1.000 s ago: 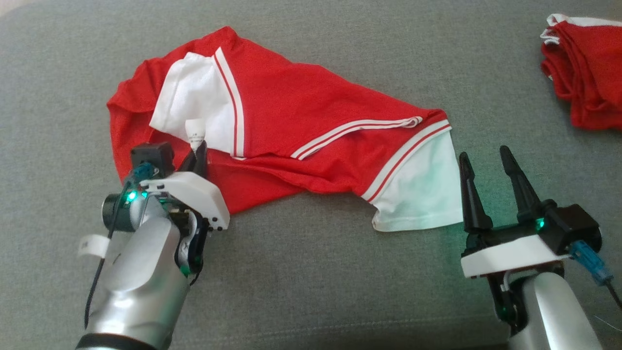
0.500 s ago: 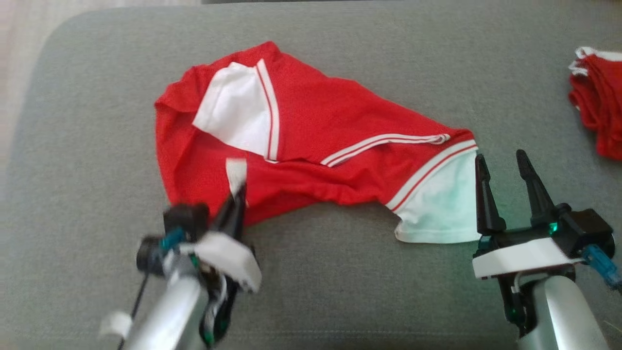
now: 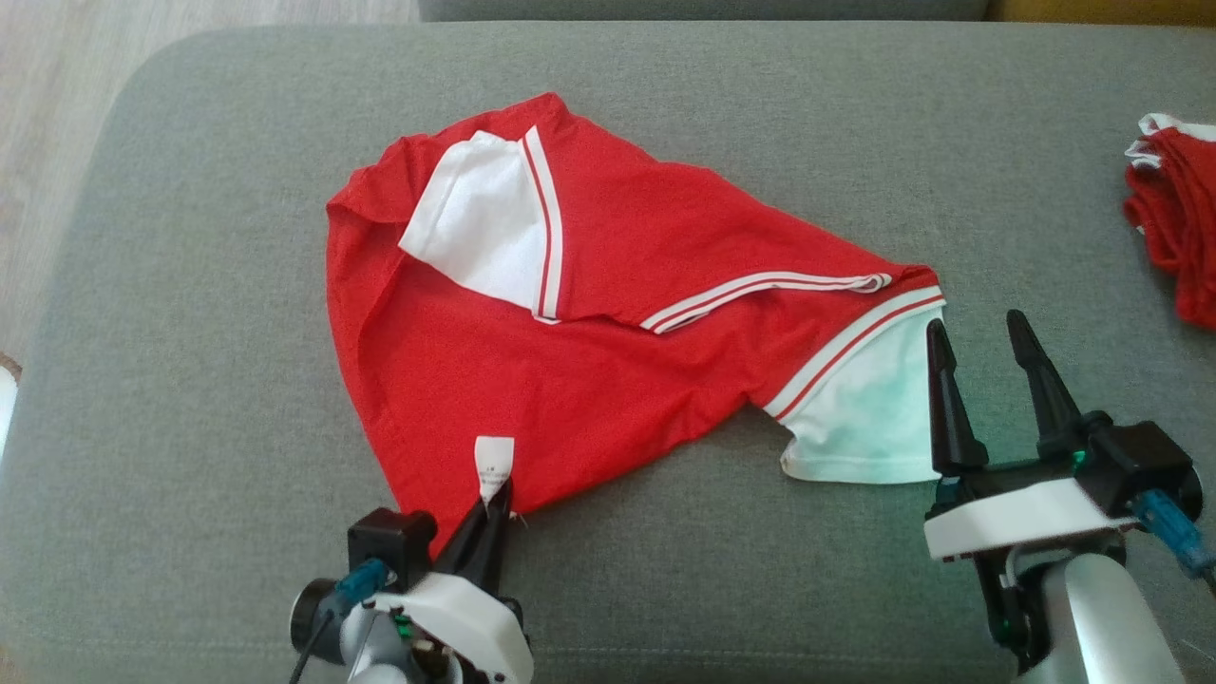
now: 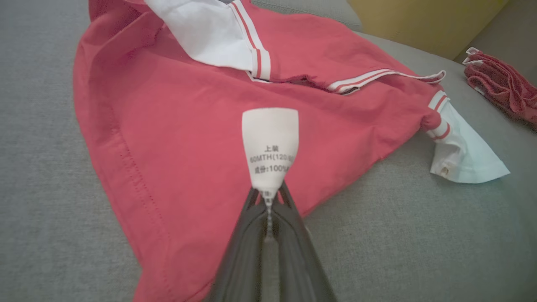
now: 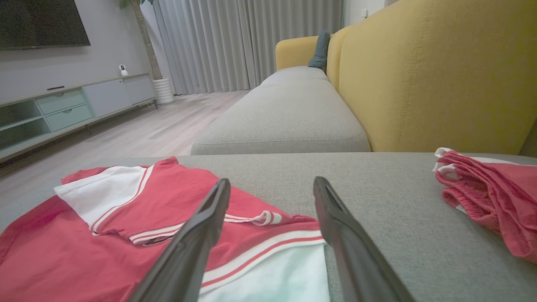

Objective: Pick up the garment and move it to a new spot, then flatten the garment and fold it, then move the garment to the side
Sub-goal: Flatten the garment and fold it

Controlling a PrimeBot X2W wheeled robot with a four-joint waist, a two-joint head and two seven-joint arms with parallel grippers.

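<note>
Head view: red white-sleeved jersey slanting left-right, white label clenched in left gripper, right gripper splayed; its print legible from left wrist view.

Head view: from above, looking steeply down on the grey seat cushion. Left wrist view: low and very close, facing across the red garment. Right wrist view: near cushion level, facing the yellow backrest and the room beyond. All three share the garment and the second red pile.
</note>
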